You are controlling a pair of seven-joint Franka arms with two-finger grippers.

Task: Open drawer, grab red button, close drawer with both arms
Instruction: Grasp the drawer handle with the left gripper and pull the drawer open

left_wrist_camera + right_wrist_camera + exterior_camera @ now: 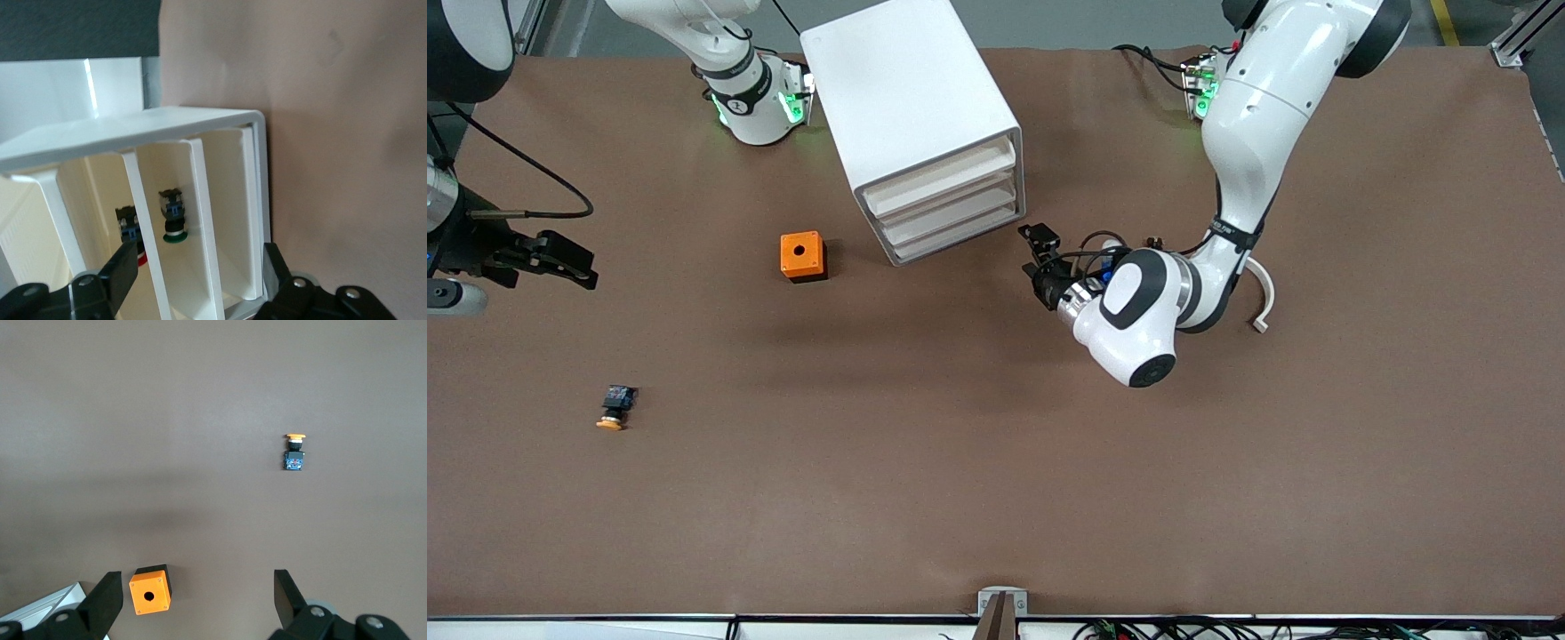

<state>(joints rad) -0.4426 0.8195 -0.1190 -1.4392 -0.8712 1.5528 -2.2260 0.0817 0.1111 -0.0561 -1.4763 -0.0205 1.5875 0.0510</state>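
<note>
Near the table's edge where the bases stand, the cabinet [911, 107] had its three drawers [947, 200] pushed in, fronts turned toward the left arm's end. The left gripper [1040, 258] hung just in front of those fronts at the cabinet's lower corner, fingers [120, 273] apart and holding nothing. The right gripper [574, 265] waited over the right arm's edge, wide open and empty, so the left arm was far nearer. The left wrist view alone showed inside: the red button [130, 227] lay off to the left, behind the left finger in that view, deep in one drawer, partly hidden, apparently with its cap toward the front, beside a green-capped one [173, 217] in the next drawer. The front view showed only closed fronts. The right wrist view showed the orange button [294, 451] and orange box [149, 590] out on the table.
</note>
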